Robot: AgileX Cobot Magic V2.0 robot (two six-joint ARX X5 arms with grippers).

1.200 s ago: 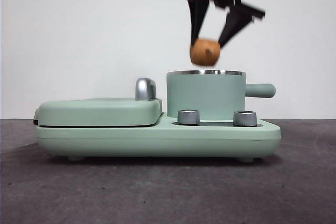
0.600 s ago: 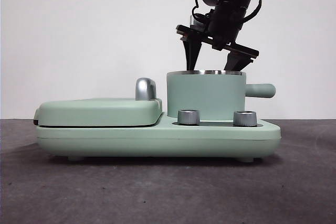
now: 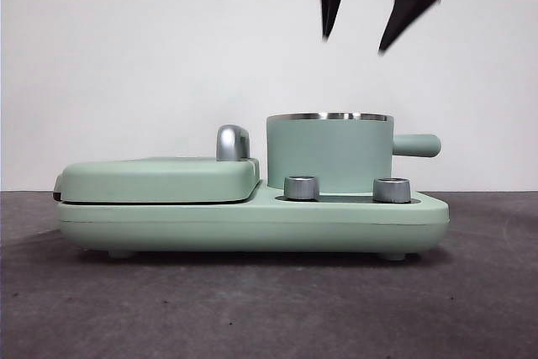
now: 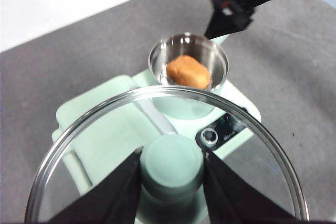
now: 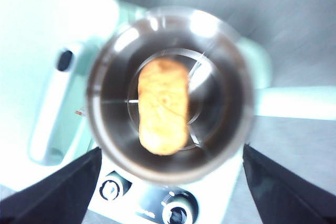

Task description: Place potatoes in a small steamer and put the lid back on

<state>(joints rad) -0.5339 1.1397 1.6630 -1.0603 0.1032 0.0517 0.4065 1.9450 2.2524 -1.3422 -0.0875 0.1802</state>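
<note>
Grill plate on the left, shut flat, not part of the job. Steamer to its right on the same green base, sitting on the dark surface. Potato lying inside on the bottom, seen from above. Lid up in the air, near the pot but not on it yet. Glass, so easy to break, probably a bit heavy and slippery at the rim; best held by the knob. Left gripper squeezing that knob tight. Right gripper high above the pot, jaws spread wide, holding nothing.
</note>
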